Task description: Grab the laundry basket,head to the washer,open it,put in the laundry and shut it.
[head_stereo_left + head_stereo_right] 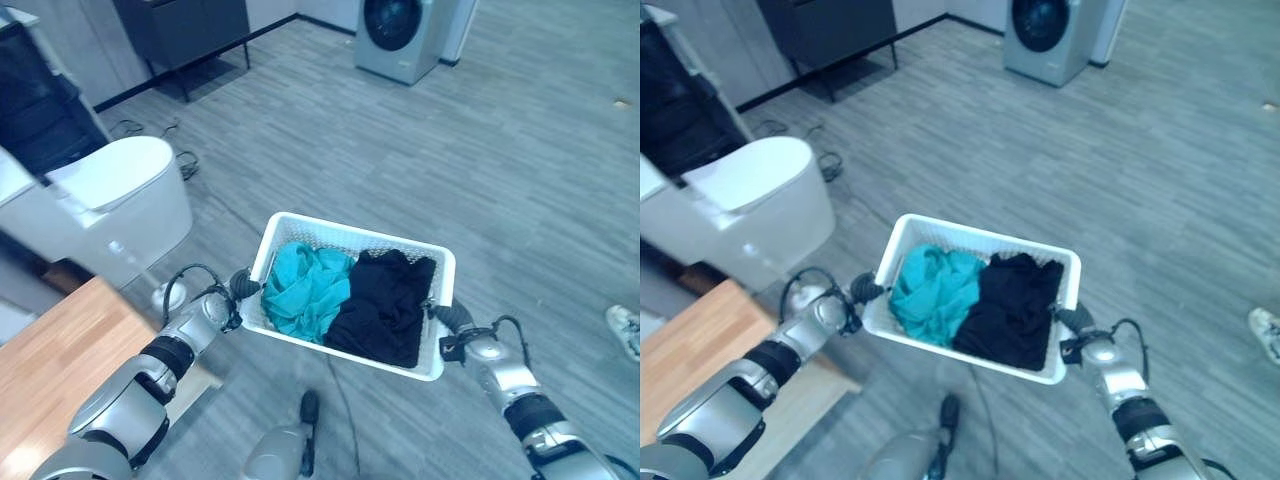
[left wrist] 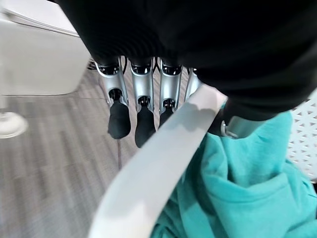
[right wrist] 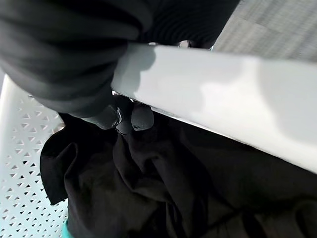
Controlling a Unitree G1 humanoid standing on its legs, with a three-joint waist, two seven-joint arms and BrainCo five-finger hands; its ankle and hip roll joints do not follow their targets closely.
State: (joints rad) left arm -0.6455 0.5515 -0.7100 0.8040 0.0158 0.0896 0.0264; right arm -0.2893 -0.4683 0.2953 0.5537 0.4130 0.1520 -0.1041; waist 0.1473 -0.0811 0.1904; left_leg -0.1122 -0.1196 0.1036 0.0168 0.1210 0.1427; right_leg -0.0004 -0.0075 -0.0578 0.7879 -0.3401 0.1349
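Carrying step under way: laundry basket (image 1: pixel 352 240) held off the floor (image 1: pixel 500 160) between both arms, washer (image 1: pixel 398 35) well apart, far ahead and a little to the right. Next move judged to call for walking across to the washer and keeping the basket level. Left robot hand (image 2: pixel 143 106) at the basket's left rim, thumb inside against the teal cloth (image 1: pixel 305 288), fingers outside, pinching the rim. Right robot hand (image 3: pixel 126 116) at the right rim, fingertips hooked over the edge above the black clothes (image 1: pixel 385 305); seemingly clamped, though mostly hidden. White appliance (image 1: pixel 110 205) and wooden worktop (image 1: pixel 60 360) at left; a person's shoe (image 1: pixel 625 330) at right edge.
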